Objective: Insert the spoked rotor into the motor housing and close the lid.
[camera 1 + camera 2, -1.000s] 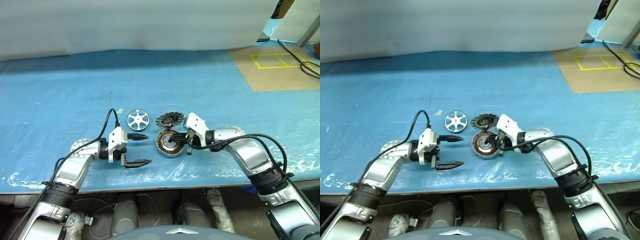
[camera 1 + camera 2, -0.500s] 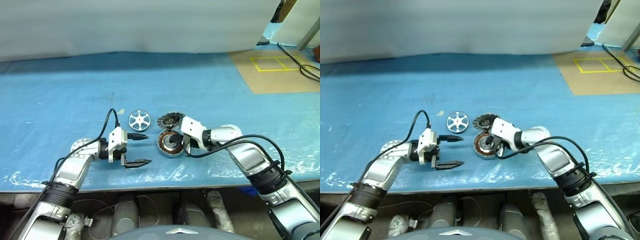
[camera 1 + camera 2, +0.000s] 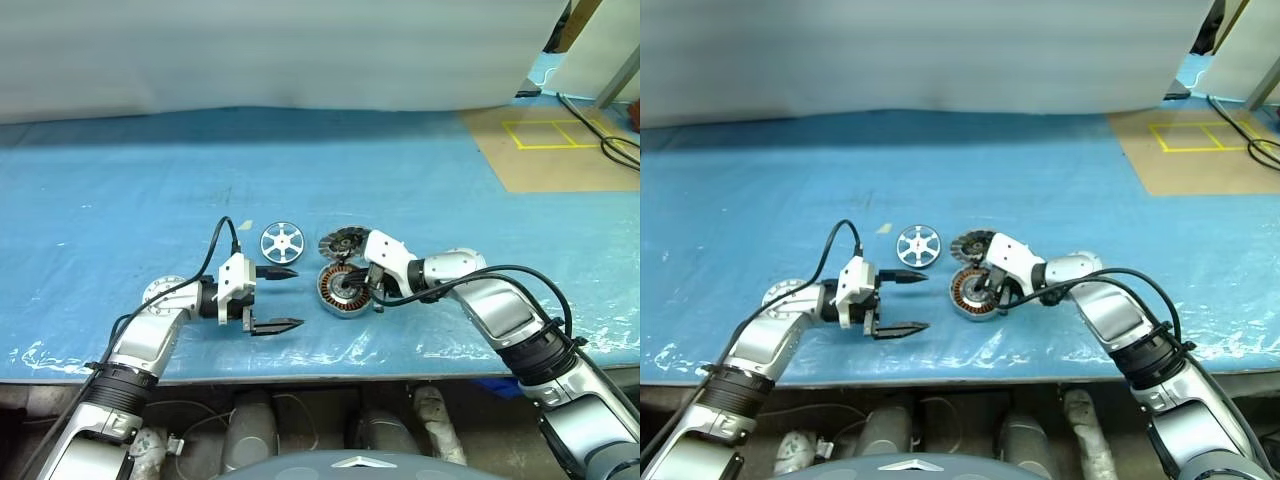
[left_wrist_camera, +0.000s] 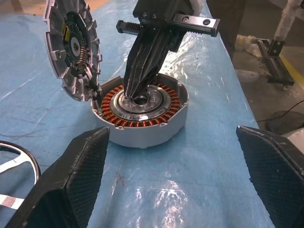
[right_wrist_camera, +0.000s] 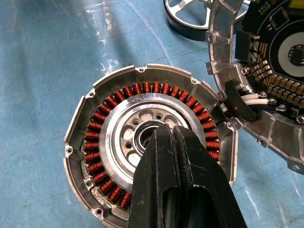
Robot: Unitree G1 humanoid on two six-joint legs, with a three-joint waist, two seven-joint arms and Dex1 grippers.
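The motor housing (image 3: 343,288) lies flat on the blue table, its copper windings (image 5: 102,156) ringing a central hole. My right gripper (image 5: 164,130) is shut, with its tips pressed together at that hole; it also shows from the other side (image 4: 135,97). The lid (image 3: 343,242) stands tilted against the housing's far rim, finned dark face (image 4: 73,47) toward the housing, joined to it by white wires. The spoked rotor (image 3: 282,241) lies flat just left of the lid. My left gripper (image 3: 285,298) hovers open and empty to the left of the housing, pointing at it.
A blue plastic sheet (image 3: 150,180) covers the table, whose front edge runs just below both arms. A brown board (image 3: 560,150) with yellow tape and black cables lies at the far right. A white backdrop closes off the back.
My right wrist has tipped a little steeper while its shut tips stay at the housing's centre. The left arm, rotor and lid have not moved; the camera shifted slightly.
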